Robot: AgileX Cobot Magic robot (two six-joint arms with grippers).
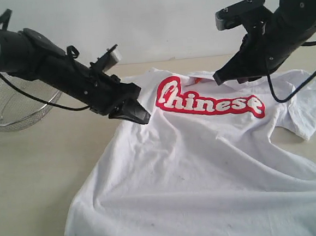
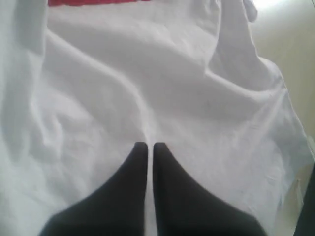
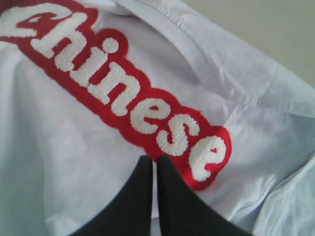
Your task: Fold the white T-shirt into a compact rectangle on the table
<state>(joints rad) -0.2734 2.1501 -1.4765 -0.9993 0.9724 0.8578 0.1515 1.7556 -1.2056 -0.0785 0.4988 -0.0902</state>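
On the table the white T-shirt lies unfolded; the left end effector and right end effector hover closed and empty, so they probably must open before the first grasp.

The white T-shirt lies unfolded and rumpled, chest up with red "Chinese" lettering showing, on the beige bench.

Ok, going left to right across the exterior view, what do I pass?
wire-mesh basket → left gripper → right gripper → white T-shirt's sleeve
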